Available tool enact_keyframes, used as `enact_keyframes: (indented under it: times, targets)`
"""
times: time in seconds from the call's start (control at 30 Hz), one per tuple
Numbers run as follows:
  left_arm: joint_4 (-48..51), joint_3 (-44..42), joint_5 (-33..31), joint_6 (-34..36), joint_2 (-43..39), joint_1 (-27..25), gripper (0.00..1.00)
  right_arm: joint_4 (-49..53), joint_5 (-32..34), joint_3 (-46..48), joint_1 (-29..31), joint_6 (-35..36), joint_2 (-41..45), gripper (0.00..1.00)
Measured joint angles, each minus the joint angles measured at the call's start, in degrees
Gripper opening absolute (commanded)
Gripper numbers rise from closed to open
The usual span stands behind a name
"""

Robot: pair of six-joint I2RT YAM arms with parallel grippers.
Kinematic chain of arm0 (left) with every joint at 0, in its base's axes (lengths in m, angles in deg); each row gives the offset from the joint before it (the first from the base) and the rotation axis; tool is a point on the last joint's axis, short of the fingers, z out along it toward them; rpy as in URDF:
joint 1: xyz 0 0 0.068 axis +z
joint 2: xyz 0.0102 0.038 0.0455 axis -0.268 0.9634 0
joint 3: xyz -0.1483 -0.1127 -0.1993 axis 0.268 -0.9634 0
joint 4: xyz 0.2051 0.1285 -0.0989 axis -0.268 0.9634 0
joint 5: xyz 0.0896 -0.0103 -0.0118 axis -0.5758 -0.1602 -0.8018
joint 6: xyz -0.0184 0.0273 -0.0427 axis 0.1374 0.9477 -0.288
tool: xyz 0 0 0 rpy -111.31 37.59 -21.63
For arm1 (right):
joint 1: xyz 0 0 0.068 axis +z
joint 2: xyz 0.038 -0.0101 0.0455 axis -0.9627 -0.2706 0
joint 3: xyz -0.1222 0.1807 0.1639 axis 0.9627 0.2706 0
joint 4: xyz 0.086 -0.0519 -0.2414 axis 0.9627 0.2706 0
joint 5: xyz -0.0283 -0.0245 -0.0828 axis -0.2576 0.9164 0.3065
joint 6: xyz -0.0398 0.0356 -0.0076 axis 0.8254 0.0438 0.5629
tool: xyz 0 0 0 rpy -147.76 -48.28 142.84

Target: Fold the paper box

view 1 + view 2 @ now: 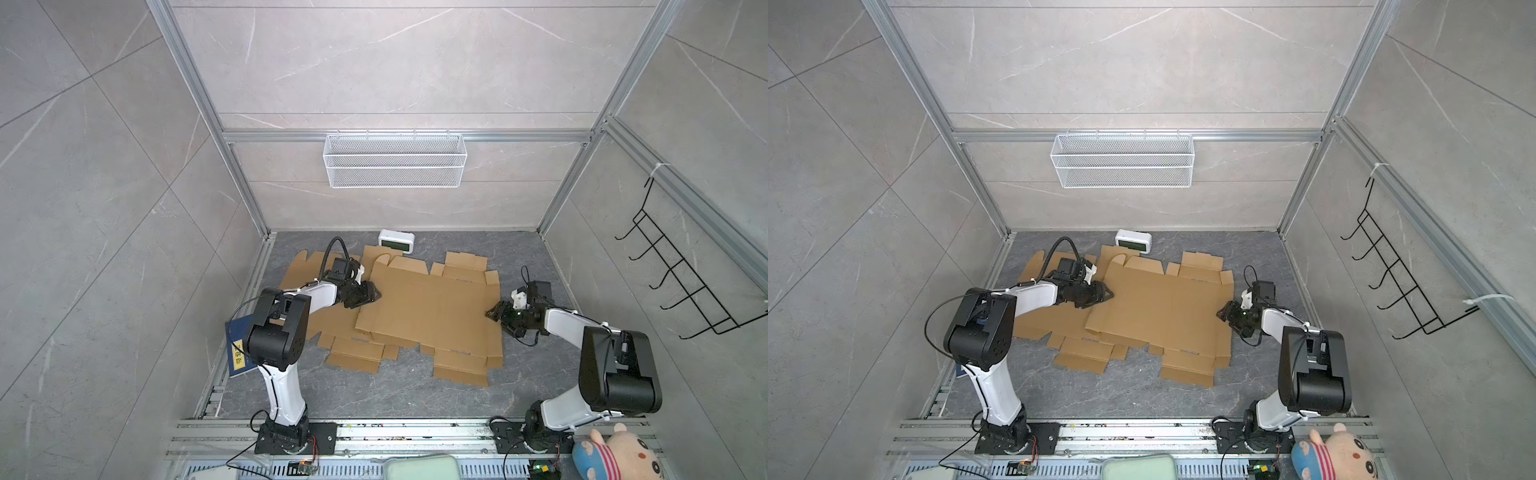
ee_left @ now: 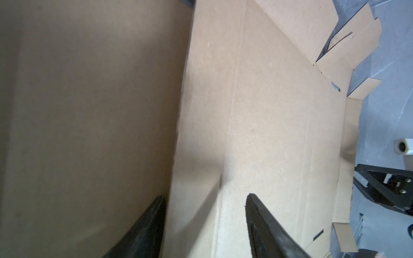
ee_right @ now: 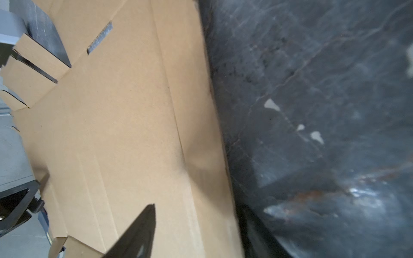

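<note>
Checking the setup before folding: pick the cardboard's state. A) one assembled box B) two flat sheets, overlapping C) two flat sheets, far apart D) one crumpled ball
B: the upper cardboard sheet lies flat, partly over the lower cardboard sheet.

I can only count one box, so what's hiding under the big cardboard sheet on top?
Under the top sheet, at its left part, lies a second flat cardboard sheet, poking out on the left and front. The dark table carries both. How far the lower one reaches underneath is hidden.
</note>
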Motion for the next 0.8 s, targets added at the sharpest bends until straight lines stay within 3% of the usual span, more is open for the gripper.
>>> enact_keyframes:
  times: [0.37, 0.8]
  targets:
    - [0.22, -2.4, 1.07, -1.03, -4.15, -0.33, 0.52, 0.83, 0.68, 0.0, 0.59, 1.81, 1.49, 0.29]
    - [1.84, -6.29, 2.01, -1.92, -9.73, -0.55, 0.51, 0.81, -0.63, 0.0, 1.66, 2.14, 2.64, 0.14]
